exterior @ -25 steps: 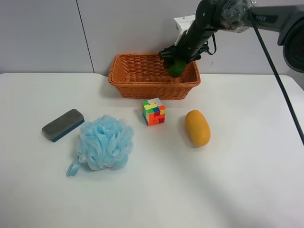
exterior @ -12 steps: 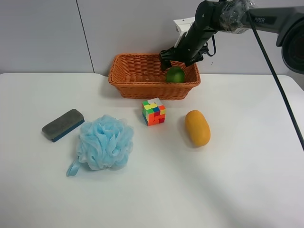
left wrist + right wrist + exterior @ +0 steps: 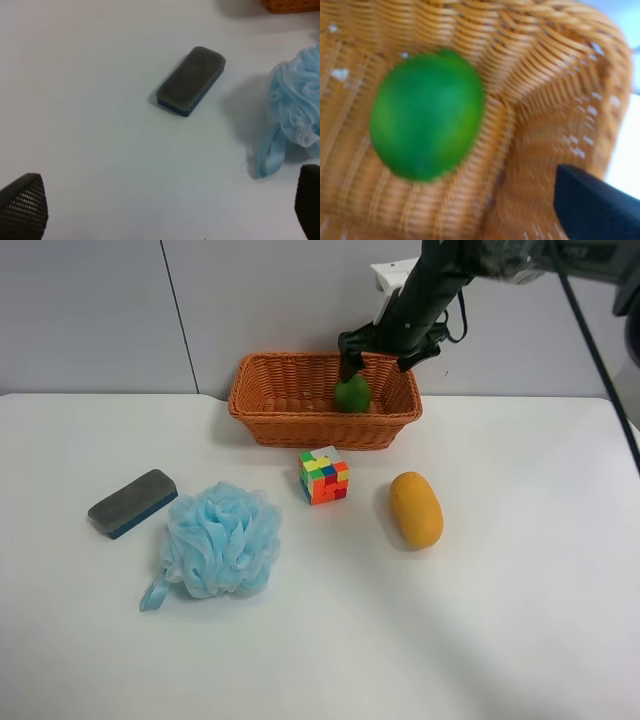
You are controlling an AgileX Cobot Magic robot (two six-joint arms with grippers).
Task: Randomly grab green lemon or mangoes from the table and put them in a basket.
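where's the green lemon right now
In the exterior high view the green lemon lies inside the basket, toward its right end at the back of the table, just below the right hand.

Pale grey panelled wall (image 3: 90,310)

Bright, even light; blurry green lemon (image 3: 426,116)

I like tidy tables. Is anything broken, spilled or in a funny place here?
Nothing stands out. The lemon lies inside the basket, the mango lies whole on the table, and the cube, puff and eraser sit apart, nothing spilled.
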